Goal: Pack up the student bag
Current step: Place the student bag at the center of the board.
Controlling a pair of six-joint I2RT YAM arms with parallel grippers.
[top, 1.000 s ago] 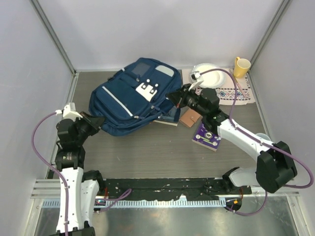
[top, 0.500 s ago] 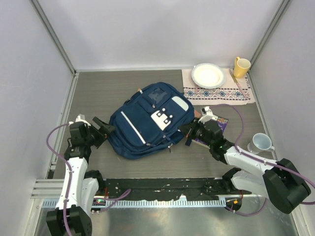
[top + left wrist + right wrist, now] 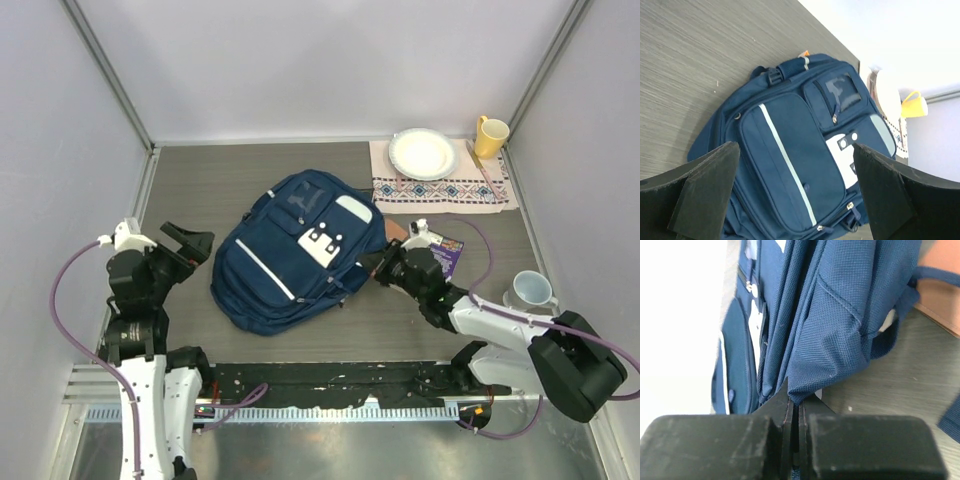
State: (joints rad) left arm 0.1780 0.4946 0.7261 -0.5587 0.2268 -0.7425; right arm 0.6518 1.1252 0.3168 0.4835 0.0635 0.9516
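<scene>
The student bag (image 3: 295, 250) lies front upward near the middle of the table (image 3: 200, 185), a grey surface with fine wood grain. It is a plump, rounded pack of navy woven fabric. A pale stripe runs slantwise down its big front pocket, and a white patch with two dark studs sits above that. Black zips edge the smaller pockets.

To the bag's left, the left gripper (image 3: 192, 250) hangs apart from it. Its blunt, matt black fingers (image 3: 705, 192) are spread wide with nothing between them, framing the bag in the wrist view.

At the bag's right edge, the right gripper (image 3: 385, 268) has its fingers (image 3: 840, 445) pressed together on a pinched fold of the fabric. Up close the cloth shows a coarse, grainy weave and creases towards the pinch.

Just right of the bag, partly tucked under its edge, is a flat brown item (image 3: 397, 230), and beside that a purple booklet (image 3: 448, 250). Beyond the bag's upper right corner, a patterned cloth (image 3: 445, 188) carries a round white plate (image 3: 423, 153), with a yellow mug (image 3: 490, 136) at its far corner. A pale mug (image 3: 530, 290) stands well to the bag's right.
</scene>
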